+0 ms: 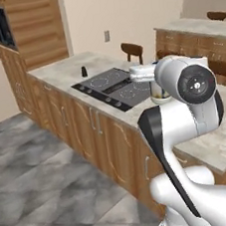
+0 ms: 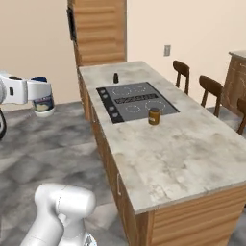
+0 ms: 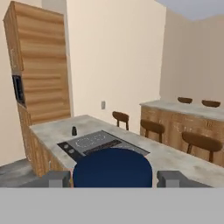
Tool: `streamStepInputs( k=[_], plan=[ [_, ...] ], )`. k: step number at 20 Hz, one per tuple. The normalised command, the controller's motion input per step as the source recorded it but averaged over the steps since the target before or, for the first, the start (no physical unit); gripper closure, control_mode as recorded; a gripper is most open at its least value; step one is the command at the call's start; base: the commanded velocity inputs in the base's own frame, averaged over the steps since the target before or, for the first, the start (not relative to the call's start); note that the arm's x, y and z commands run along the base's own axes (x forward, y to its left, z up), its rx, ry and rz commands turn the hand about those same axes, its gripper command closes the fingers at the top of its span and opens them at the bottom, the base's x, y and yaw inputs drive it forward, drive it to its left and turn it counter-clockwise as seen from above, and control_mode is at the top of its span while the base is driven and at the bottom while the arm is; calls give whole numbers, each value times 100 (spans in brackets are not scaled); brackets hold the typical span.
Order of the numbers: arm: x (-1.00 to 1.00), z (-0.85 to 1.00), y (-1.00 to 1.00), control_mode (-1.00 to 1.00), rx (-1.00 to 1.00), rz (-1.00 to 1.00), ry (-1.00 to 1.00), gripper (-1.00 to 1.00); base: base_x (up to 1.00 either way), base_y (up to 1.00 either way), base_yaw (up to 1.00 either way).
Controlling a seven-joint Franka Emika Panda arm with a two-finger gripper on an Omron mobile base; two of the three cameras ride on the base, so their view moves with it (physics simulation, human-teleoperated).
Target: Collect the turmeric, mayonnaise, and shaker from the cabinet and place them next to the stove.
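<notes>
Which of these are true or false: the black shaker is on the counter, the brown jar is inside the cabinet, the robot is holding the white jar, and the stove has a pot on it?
1. The shaker stands on the counter beyond the stove. True.
2. The turmeric is inside a cabinet. False: it stands on the counter at the stove's near edge.
3. The gripper holds the mayonnaise. True.
4. A pot sits on the stove. False: its burners are bare.

Even, bright, flat rendered light with faint shadows, no glare, and slightly soft, low-resolution detail.
</notes>
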Motion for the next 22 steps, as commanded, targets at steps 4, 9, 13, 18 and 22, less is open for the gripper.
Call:
streamStepInputs(
  k=[4, 9, 13, 18, 22],
  plan=[
    [0, 0, 0, 100, 0, 0, 0, 100, 35, 48, -52],
    [0, 0, 0, 100, 0, 0, 0, 100, 34, 52, -52],
    [0, 0, 0, 100, 0, 0, 0, 100, 32, 53, -51],
    [0, 0, 0, 100, 0, 0, 0, 100, 28, 54, -51],
    [0, 0, 0, 100, 0, 0, 0, 100, 21, 55, -52]
  ],
)
